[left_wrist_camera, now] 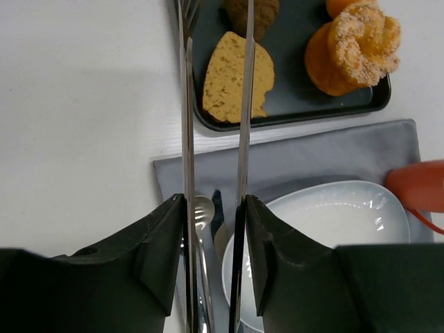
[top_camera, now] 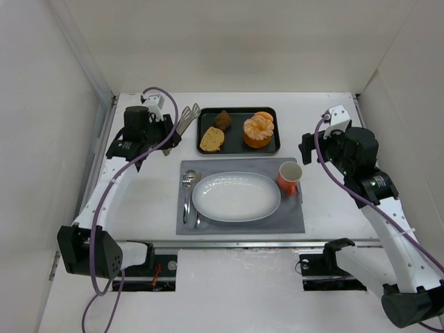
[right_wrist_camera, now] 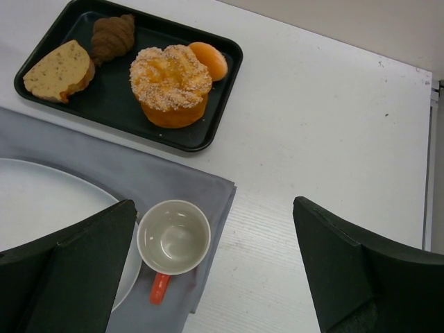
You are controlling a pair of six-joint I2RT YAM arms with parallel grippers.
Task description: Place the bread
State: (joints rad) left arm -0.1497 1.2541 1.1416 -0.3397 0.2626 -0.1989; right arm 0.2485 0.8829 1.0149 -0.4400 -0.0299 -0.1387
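Closest to you lies the white oval ceramic plate (top_camera: 236, 196) on a grey cloth placemat (top_camera: 291, 220), with an orange cup (top_camera: 290, 175) at its 3 o'clock. Your right gripper (top_camera: 310, 148) hangs at the cup's 1 o'clock, jaws spread wide and holding nothing. Your left gripper (left_wrist_camera: 213, 201), at the plate's 10 o'clock, is clamped on long silver metal tongs (left_wrist_camera: 186, 104), whose blades run nearly parallel with a narrow gap between them. Farther back, the bread (top_camera: 258, 130), a large round orange-golden bun with a paler ridged top, sits in the 3 o'clock half of the black rectangular tray (top_camera: 236, 139). Expect it to be light, soft and crumbly on top. Pinch it low on the smooth sides, across the widest part, and squeeze gently, or it may dent or roll out.
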